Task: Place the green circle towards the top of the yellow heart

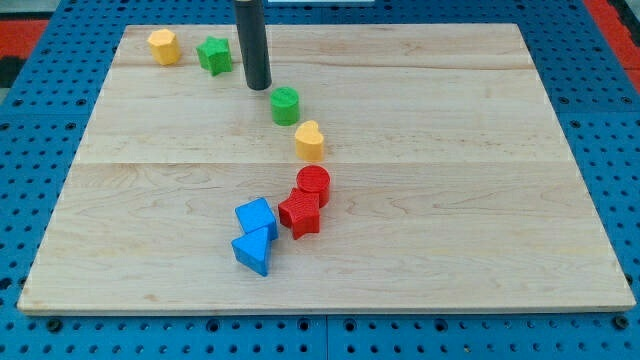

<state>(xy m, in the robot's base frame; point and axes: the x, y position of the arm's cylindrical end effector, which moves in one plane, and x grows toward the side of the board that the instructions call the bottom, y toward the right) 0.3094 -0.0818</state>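
Note:
The green circle [286, 105] sits on the wooden board just up and to the left of the yellow heart [310, 140], with a small gap between them. My tip [258, 86] is on the board just up and to the left of the green circle, close to it but apart from it.
A green star [214, 54] and a yellow hexagon [164, 46] lie near the top left corner. A red cylinder [313, 185] and a red star [300, 213] sit below the heart, with a blue cube [256, 218] and a blue triangle [252, 252] to their lower left. The board [480, 180] lies on a blue pegboard.

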